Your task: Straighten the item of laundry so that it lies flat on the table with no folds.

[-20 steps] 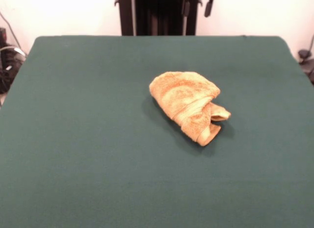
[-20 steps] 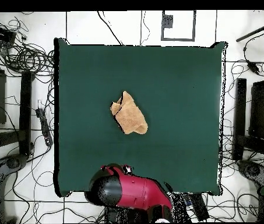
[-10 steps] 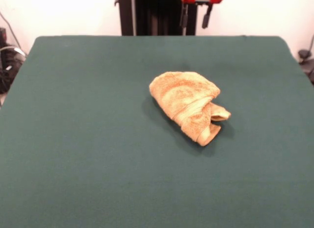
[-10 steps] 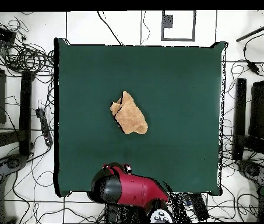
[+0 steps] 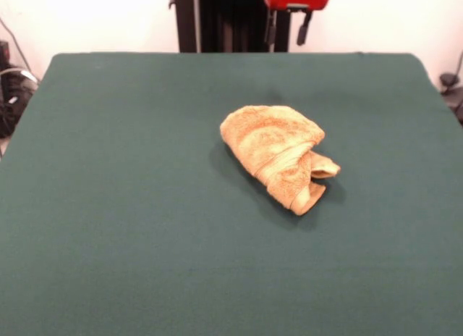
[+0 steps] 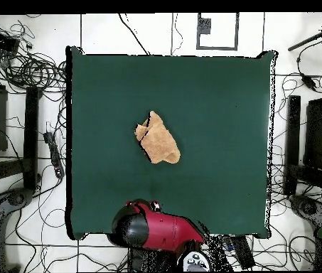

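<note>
The item of laundry (image 5: 278,155) is an orange-tan towel, crumpled into a folded lump a little right of the middle of the green table (image 5: 130,206). A paler band wraps its near end and one corner sticks out to the right. From overhead the towel (image 6: 158,138) lies near the centre of the table (image 6: 220,106). My gripper (image 5: 288,28) hangs open and empty under a red wrist part, over the table's far edge, well behind the towel. The red arm (image 6: 160,231) covers the table's bottom edge in the overhead view.
Green cloth surrounds the towel on every side. Cables (image 6: 28,67) and dark stands (image 6: 313,142) crowd the floor around the table. A black pedestal column (image 5: 231,21) stands behind the far edge.
The red wrist has dropped into the front view at the top edge, bringing the gripper slightly lower. The towel has not moved.
</note>
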Robot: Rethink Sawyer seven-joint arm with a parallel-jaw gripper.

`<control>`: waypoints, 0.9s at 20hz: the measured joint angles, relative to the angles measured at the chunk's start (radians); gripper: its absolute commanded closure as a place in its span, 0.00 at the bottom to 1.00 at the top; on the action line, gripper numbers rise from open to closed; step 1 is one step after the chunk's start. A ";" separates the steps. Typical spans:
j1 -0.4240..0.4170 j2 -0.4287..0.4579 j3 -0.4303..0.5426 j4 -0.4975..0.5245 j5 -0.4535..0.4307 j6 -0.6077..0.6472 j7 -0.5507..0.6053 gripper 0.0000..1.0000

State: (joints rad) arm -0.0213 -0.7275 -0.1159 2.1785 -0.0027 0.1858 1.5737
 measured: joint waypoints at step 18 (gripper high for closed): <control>0.001 0.013 0.000 0.000 0.000 0.000 0.000 0.00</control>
State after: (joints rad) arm -0.0203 -0.7143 -0.1159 2.1784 -0.0027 0.1858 1.5737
